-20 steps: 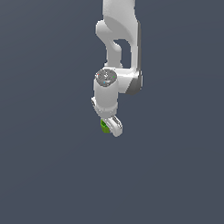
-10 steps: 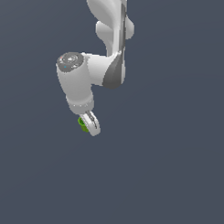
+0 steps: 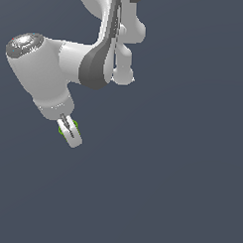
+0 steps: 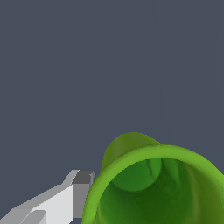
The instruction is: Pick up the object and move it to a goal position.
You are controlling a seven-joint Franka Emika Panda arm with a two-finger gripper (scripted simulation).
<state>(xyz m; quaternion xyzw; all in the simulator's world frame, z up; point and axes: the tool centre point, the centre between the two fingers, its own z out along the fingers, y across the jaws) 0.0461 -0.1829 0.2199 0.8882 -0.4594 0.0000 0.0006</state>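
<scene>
The object (image 4: 148, 183), a bright green cup with a darker hollow inside, fills much of the wrist view, its rim right against a white fingertip (image 4: 65, 201). In the exterior view only thin green slivers of the object (image 3: 75, 125) show on either side of the white fingers. My gripper (image 3: 70, 131) hangs below the large white wrist at the exterior view's left, shut on the object, which is lifted above the plain dark ground. The second finger is hidden in the wrist view.
The white arm (image 3: 95, 63) reaches in from the top of the exterior view. Around it there is only uniform dark grey-blue ground, with no other objects or edges in sight.
The arm has swung toward the exterior view's left and closer to the camera, carrying the green object along in the shut gripper.
</scene>
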